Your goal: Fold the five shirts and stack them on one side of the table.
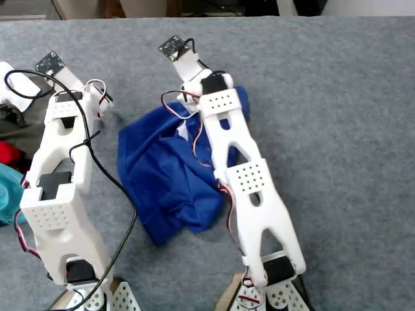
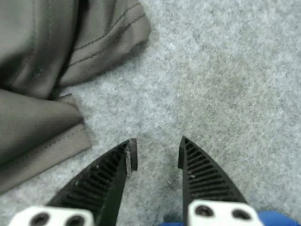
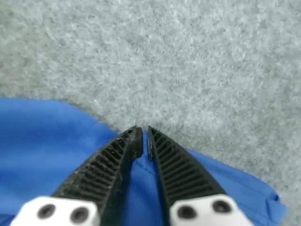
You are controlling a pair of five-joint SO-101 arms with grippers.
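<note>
From above, the blue shirt (image 1: 165, 175) lies crumpled mid-table, with red cloth (image 1: 8, 152) and teal cloth (image 1: 8, 188) at the edge. My left claw (image 2: 157, 150) is spread, empty, near a grey shirt (image 2: 42, 52). My right claw (image 3: 142, 136) pinches the blue shirt's edge. I judge that nothing is folded or stacked yet.

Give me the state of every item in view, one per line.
blue shirt: unfolded, crumpled on the table
grey garment: lying in loose folds
red cloth: bunched up
teal cloth: bunched up
left gripper: open, empty, over bare table
right gripper: shut, pinching the blue shirt's edge
</note>
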